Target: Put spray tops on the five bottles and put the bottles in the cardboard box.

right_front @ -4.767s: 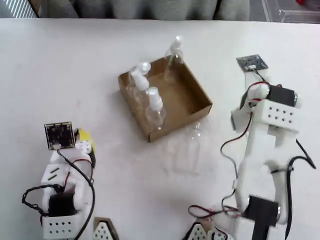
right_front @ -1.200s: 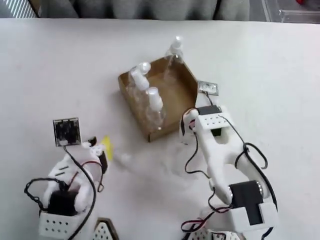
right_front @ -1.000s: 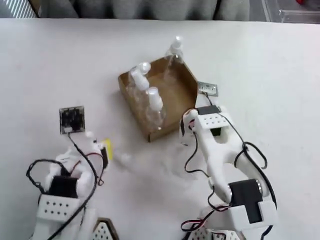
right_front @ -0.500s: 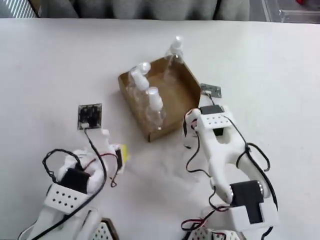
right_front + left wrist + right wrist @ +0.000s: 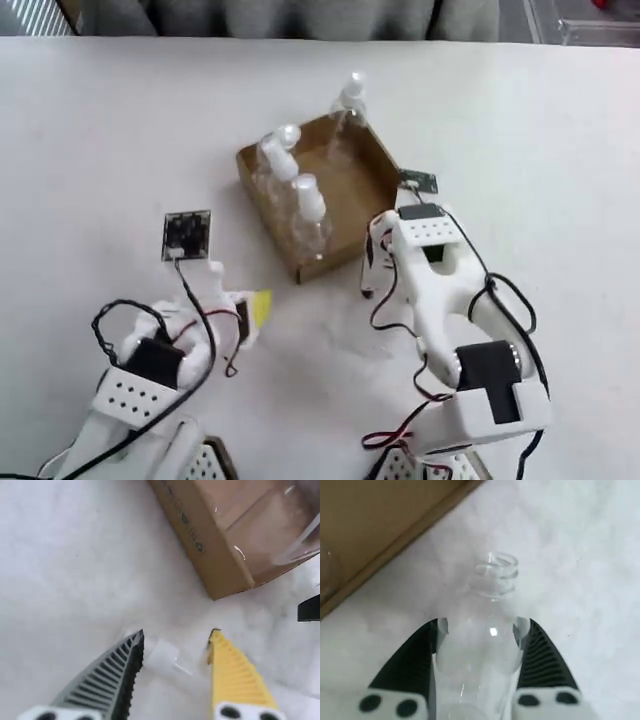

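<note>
High view: white table with an open brown cardboard box mid-table. Four clear plastic bottles with white spray tops stand in it, three along one wall and one at the far corner. The right arm sits just beside the box's near corner, wrist low over the table. The left arm is near-left, apart from the box, and its yellow finger points toward the box.

Left wrist view: left gripper jaws are apart with nothing clamped, grey finger on one side and yellow on the other. A small pale translucent piece lies on the table in the gap, just beside the grey finger. Can't tell what it is, or whether they touch. The box corner is near, ahead of the tips.

Right wrist view: right gripper black jaws are clamped on the shoulder of a clear uncapped bottle with a bare threaded neck. The neck points away from the wrist, over the table. The box wall is just beside it, and this bottle is outside the box.
</note>
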Robot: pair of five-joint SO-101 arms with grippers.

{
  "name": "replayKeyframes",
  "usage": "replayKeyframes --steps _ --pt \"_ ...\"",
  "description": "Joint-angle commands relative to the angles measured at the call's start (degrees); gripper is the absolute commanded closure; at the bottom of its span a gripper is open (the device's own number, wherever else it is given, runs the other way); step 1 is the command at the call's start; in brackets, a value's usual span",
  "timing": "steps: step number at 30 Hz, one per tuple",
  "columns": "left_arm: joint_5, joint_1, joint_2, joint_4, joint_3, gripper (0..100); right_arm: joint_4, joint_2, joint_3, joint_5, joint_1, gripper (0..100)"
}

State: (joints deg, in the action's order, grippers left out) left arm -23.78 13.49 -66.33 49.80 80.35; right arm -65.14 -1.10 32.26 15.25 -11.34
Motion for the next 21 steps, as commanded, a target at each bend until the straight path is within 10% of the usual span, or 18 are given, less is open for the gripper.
replayKeyframes --steps 1,15,21 --pt "-0.6 0.8 2.5 -1.8 -0.9 81 -0.3 3.2 -2.2 -1.0 2.3 98.3" --pt "-9.6 2.2 21.7 0.7 -11.5 83 1.5 2.9 -1.3 -3.4 2.3 98.3" --pt "-15.3 4.6 22.3 1.0 -10.9 66 1.7 2.9 -1.3 -3.6 2.3 98.3"
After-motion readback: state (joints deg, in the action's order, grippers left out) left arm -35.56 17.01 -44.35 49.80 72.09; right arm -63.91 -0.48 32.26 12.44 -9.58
